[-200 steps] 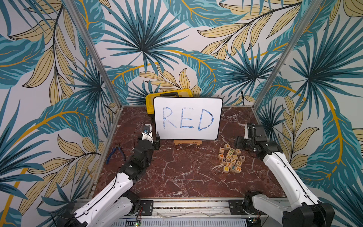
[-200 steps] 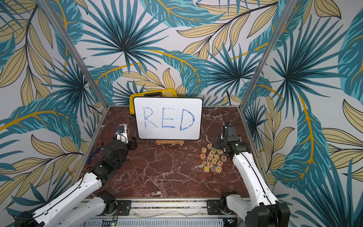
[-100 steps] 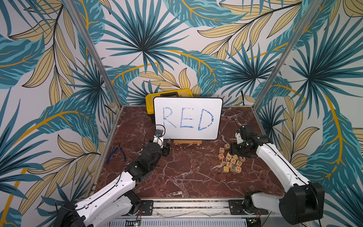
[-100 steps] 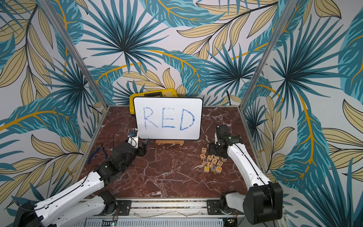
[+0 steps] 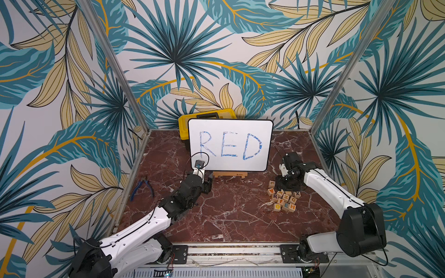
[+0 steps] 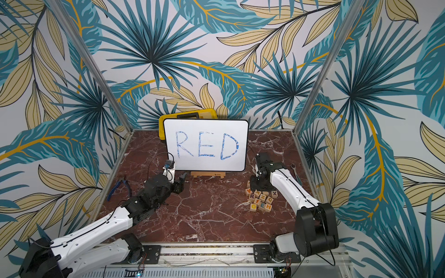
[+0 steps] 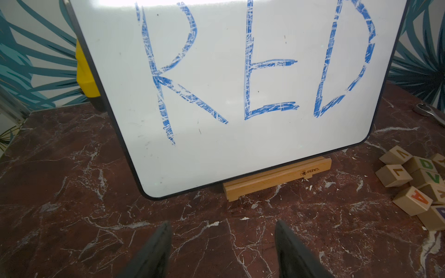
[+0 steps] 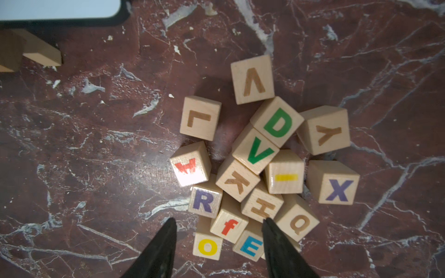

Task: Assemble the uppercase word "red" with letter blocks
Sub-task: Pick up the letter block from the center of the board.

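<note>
The letter blocks lie in a loose pile point(image 5: 283, 198) on the right of the marble table. The right wrist view shows a purple R point(image 8: 206, 203), a green D point(image 8: 278, 125) and a blue E point(image 8: 250, 246) among the other letters. R point(image 5: 274, 197) and E point(image 5: 286, 205) also show in a top view, and D point(image 7: 426, 163) in the left wrist view. My right gripper point(image 8: 218, 223) hovers open over the pile, holding nothing, its jaws either side of the f, O and E blocks. It covers the pile's back edge point(image 5: 285, 185). My left gripper point(image 7: 222, 225) is open and empty, raised before the whiteboard point(image 5: 209, 184).
A whiteboard point(image 5: 230, 144) with RED in blue marker stands on a wooden stand point(image 5: 230, 174) at the back, with a yellow case point(image 5: 207, 115) behind it. Blue pliers point(image 5: 142, 187) lie at the left edge. A ratchet wrench point(image 6: 295, 171) lies near the right wall.
My left arm has moved down and to the right, to the whiteboard's lower left corner. My right arm has swung left over the block pile, and its jaws have narrowed.
</note>
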Available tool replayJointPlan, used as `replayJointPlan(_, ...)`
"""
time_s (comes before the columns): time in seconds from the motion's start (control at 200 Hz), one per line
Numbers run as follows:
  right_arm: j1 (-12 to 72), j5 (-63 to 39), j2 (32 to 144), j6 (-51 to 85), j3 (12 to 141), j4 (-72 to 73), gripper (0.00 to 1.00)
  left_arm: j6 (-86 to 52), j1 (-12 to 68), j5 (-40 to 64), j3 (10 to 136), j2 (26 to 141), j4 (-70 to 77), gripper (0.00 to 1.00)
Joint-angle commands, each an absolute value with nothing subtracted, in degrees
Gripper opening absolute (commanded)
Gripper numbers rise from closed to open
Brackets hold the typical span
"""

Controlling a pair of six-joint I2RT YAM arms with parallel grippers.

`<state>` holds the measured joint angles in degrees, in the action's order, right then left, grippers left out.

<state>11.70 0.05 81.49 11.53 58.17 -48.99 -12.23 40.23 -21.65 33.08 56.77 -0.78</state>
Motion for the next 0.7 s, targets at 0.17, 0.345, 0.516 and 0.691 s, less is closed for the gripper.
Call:
replayJointPlan(0.17,14.9,1.9,84.1,11.8,57.8,-44.4,0.58,-13.8,40.5,-23.7,33.7,57.4,-1.1,0.69)
replayJointPlan(0.345,14.9,1.4,84.4,14.2,57.8,-45.3,0.55,-15.6,40.5,-24.4,32.6,56.4,-1.1,0.69)
replayJointPlan(0.516,15.9,4.7,81.7,20.0,57.6,-49.0,0.52,-15.2,40.0,-24.7,33.8,57.9,-1.0,0.69)
replayJointPlan(0.691,17.7,5.7,79.0,24.5,57.7,-51.8,0.51,-15.8,39.2,-22.6,35.3,60.7,-1.0,0.70)
